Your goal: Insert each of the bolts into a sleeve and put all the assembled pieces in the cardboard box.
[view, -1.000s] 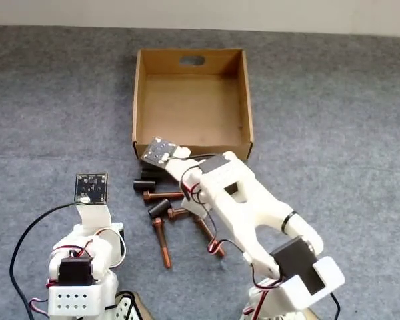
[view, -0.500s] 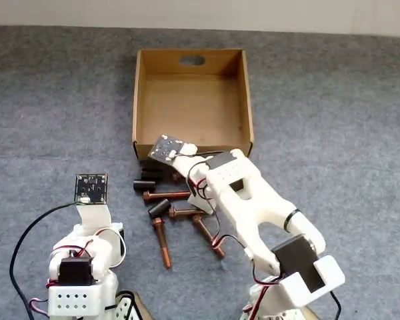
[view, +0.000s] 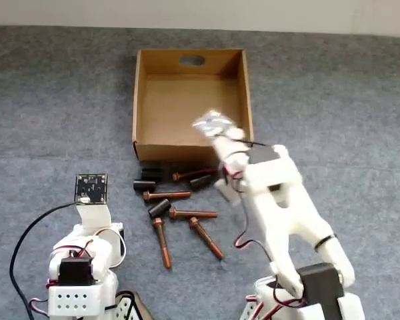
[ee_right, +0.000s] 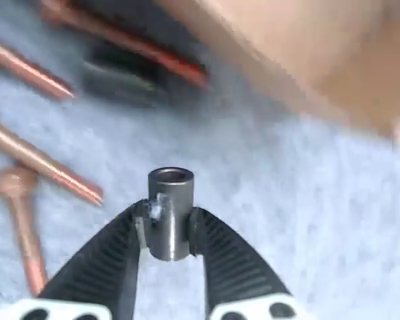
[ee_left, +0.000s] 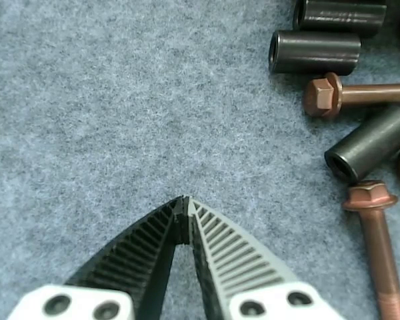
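Several copper bolts (view: 193, 214) and black sleeves (view: 159, 208) lie scattered on the grey carpet in front of the cardboard box (view: 141, 100). My right gripper (ee_right: 168, 223) is shut on one dark sleeve (ee_right: 171, 193), held upright above the carpet beside the box's front wall (ee_right: 273, 60). In the high view the right arm (view: 273, 193) stands at the box's front right corner. My left gripper (ee_left: 185, 213) is shut with nothing in it, low over bare carpet just left of the pile; sleeves (ee_left: 317, 51) and a bolt (ee_left: 357, 93) lie close by.
The box is open-topped with nothing in it. The left arm's base (view: 77, 273) sits at the near left. Open carpet stretches to the left and right of the pile and the box.
The right arm has swung right, off the pile, with a sleeve in its gripper, uncovering a bolt and a sleeve by the box front. The left arm has kept still.
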Tool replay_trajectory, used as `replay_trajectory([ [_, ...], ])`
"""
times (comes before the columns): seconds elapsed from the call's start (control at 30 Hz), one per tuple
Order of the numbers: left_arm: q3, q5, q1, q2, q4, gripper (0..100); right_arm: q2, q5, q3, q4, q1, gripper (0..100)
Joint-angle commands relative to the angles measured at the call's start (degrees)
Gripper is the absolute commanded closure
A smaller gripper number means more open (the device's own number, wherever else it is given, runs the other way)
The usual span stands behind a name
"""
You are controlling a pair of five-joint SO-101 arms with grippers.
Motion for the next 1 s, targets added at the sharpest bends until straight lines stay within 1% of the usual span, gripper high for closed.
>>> replay_trajectory([
  [0.0,1.0,0.0,0.9,-0.4,0.1,99,-3.0,-2.8,4.5,-0.2,6.0,99.3],
  [0.13,1.0,0.0,0.9,-0.4,0.1,99,-3.0,-2.5,11.3,-4.6,10.9,99.3],
  [0.2,1.0,0.0,0.9,-0.4,0.1,99,-3.0,-0.1,14.3,-8.1,12.4,99.3],
  [0.27,1.0,0.0,0.9,-0.4,0.1,99,-3.0,1.5,16.2,-10.9,12.9,99.3],
  [0.37,1.0,0.0,0.9,-0.4,0.1,99,-2.6,2.1,17.3,-11.6,12.8,98.9],
  [0.43,1.0,0.0,0.9,-0.4,0.1,99,-2.6,2.1,17.3,-11.5,12.7,94.8],
  [0.53,1.0,0.0,0.9,-0.4,0.1,99,-2.7,2.1,17.6,-11.5,12.7,84.8],
  [0.57,1.0,0.0,0.9,-0.4,0.1,99,-2.9,2.1,17.8,-11.5,12.7,83.4],
  [0.7,1.0,0.0,0.9,-0.4,0.1,99,-2.5,2.3,17.9,-11.5,12.6,85.4],
  [0.83,1.0,0.0,0.9,-0.4,0.1,99,-2.5,5.1,19.7,-12.4,11.8,85.4],
  [0.97,1.0,0.0,0.9,-0.4,0.1,99,-2.4,5.3,21.8,-17.6,11.7,85.8],
])
